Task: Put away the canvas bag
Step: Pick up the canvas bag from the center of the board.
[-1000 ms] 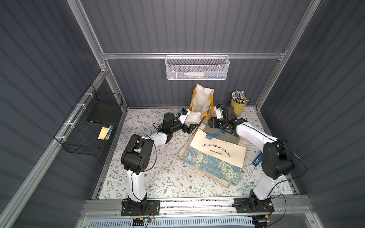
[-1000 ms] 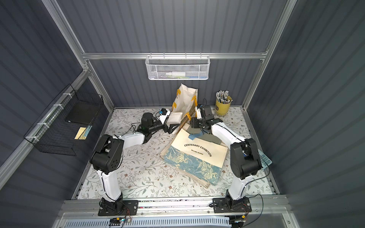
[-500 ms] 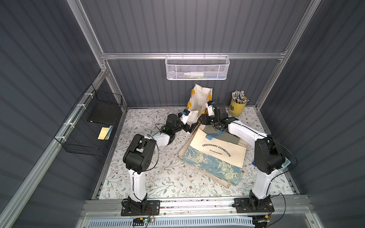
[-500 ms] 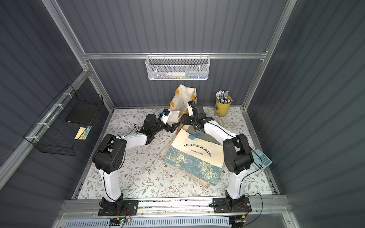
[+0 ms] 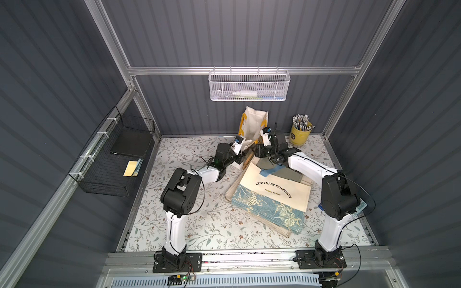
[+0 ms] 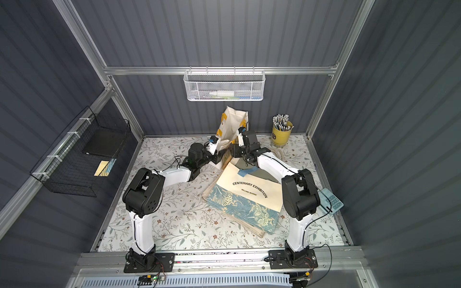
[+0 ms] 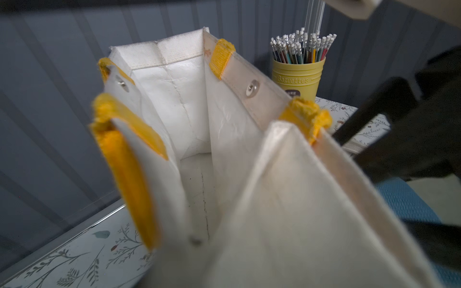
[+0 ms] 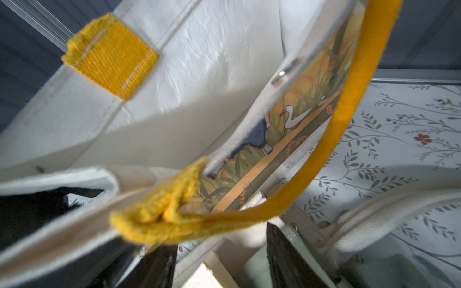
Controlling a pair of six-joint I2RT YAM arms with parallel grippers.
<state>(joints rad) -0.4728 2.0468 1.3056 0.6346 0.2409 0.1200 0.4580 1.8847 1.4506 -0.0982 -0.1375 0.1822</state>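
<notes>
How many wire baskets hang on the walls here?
2: a white mesh basket on the back wall's rail, and a black wire basket on the left wall. No others show.

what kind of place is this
Probably a mock shed or closet used as a robot test cell: ribbed grey walls, a white mesh basket and a black wire basket hung on them, left arm and right arm bolted to a front rail.

Yellow pencil cup point(image 5: 299, 137) stands upright; white mesh basket point(image 5: 279, 84) holds perhaps a bottle point(image 5: 245, 94).
</notes>
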